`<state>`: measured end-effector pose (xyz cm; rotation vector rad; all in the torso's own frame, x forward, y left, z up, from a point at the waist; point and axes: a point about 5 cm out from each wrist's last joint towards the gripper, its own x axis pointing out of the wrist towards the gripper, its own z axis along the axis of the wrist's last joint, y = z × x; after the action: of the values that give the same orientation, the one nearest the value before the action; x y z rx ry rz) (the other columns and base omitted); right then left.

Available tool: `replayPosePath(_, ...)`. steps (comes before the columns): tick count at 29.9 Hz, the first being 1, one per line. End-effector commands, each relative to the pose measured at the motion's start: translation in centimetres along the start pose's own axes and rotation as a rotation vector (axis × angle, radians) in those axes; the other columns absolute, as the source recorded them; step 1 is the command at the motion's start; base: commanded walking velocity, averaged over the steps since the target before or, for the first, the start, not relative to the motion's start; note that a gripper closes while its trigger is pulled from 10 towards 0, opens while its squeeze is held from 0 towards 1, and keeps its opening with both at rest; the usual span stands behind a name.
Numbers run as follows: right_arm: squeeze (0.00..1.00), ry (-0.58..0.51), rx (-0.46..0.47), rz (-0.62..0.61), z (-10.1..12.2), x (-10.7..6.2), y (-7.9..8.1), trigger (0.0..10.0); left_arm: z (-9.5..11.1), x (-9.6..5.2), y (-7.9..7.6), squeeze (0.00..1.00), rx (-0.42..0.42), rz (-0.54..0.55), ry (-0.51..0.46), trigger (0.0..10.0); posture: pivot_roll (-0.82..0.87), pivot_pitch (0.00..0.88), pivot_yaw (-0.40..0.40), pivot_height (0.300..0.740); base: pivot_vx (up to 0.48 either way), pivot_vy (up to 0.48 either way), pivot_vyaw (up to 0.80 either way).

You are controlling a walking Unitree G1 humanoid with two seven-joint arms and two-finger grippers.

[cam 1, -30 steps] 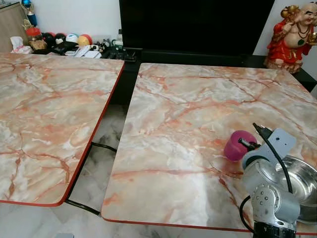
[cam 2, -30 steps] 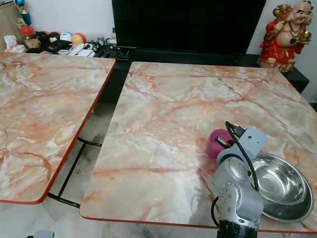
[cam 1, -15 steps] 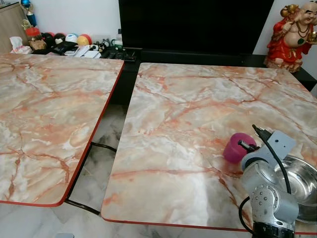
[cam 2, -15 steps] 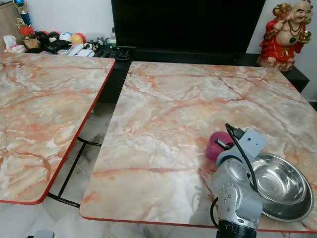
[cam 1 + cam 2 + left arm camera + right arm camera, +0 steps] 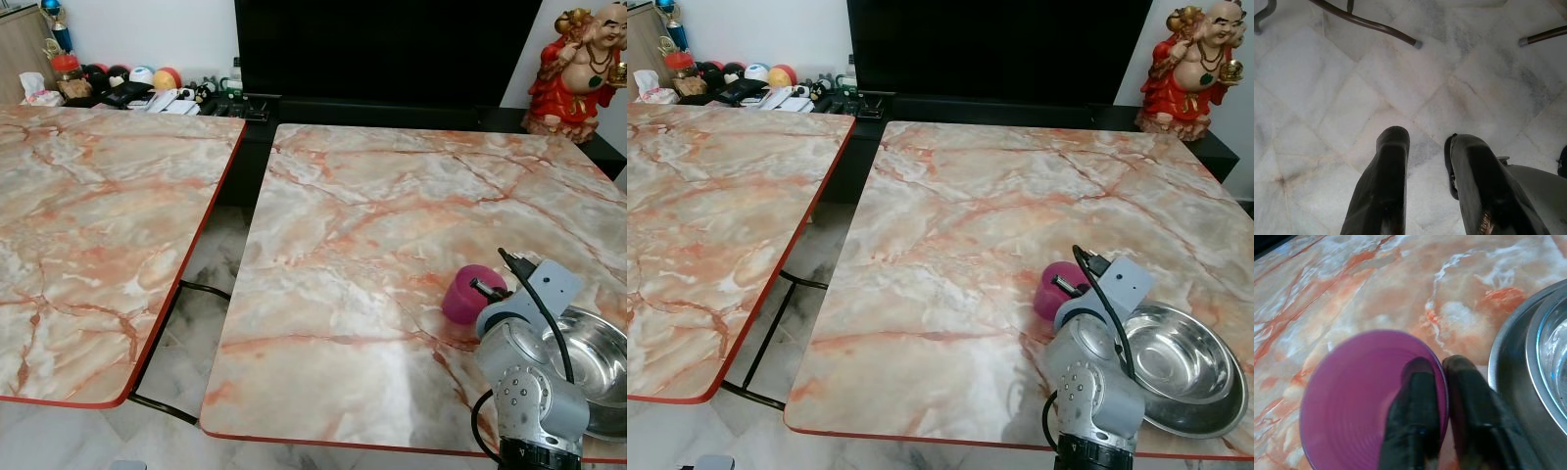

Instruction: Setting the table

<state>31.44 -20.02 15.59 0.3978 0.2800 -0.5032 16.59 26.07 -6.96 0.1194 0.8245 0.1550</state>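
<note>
A purple plastic cup (image 5: 467, 294) stands on the right marble table (image 5: 372, 225), close to its middle. My right gripper (image 5: 1442, 366) is shut on the purple cup, one finger inside the rim and one outside. A steel bowl (image 5: 593, 362) sits on the table just right of the cup, partly behind my right wrist. My left gripper (image 5: 1426, 143) hangs over the white tiled floor with its fingers a little apart, holding nothing.
A second marble table (image 5: 88, 225) stands to the left, with a gap of tiled floor (image 5: 201, 313) and dark table legs between. Behind are a black TV unit (image 5: 382, 59), a red figurine (image 5: 578, 73) and clutter (image 5: 127, 86) on a low shelf.
The cup and my right wrist have barely shifted; nothing else has moved.
</note>
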Motion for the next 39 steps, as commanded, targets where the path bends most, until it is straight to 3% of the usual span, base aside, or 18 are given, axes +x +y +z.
replayPosePath(1,0.50,-0.009,0.013,-0.011,0.3,0.0,0.0,10.0,-0.9,-0.2,-0.1,0.00,0.003,-0.005,0.039,10.0,-0.04,0.100,-0.016,0.740,0.000,0.000,0.00)
replayPosePath(8,0.53,-0.014,0.014,-0.005,0.4,-0.1,0.1,10.0,-1.0,-0.2,-0.2,0.00,0.003,-0.008,0.041,10.0,-0.04,0.103,-0.017,0.740,0.000,0.000,0.00)
replayPosePath(11,0.47,-0.015,0.013,-0.003,0.4,-0.1,0.2,10.0,-1.0,-0.2,-0.2,0.00,0.003,-0.009,0.042,10.0,-0.04,0.103,-0.017,0.740,0.000,0.000,0.00)
replayPosePath(12,0.40,-0.016,0.012,-0.003,0.4,-0.1,0.2,10.0,-1.0,-0.2,-0.2,0.00,0.003,-0.009,0.042,10.0,-0.04,0.103,-0.017,0.740,0.000,0.000,0.00)
replayPosePath(13,0.13,-0.020,0.011,-0.001,0.5,-0.1,0.2,10.0,-1.0,-0.2,-0.2,0.00,0.003,-0.009,0.042,10.0,-0.04,0.103,-0.017,0.740,0.000,0.000,0.00)
replayPosePath(14,0.00,-0.027,0.013,0.008,0.6,-0.1,0.4,10.0,-1.0,-0.2,-0.2,0.00,0.003,-0.008,0.042,10.0,-0.04,0.103,-0.017,0.740,0.000,0.000,0.00)
replayPosePath(26,0.00,-0.056,0.016,0.019,1.1,-0.2,0.8,10.0,-1.0,-0.2,-0.3,0.00,0.007,-0.009,0.044,10.0,-0.04,0.103,-0.017,0.740,0.000,0.000,0.00)
replayPosePath(39,0.00,0.011,0.078,0.010,-0.1,0.1,0.6,10.0,-1.1,-0.3,-0.4,0.00,0.021,-0.017,0.047,10.0,-0.04,0.106,-0.016,0.740,0.000,0.000,0.00)
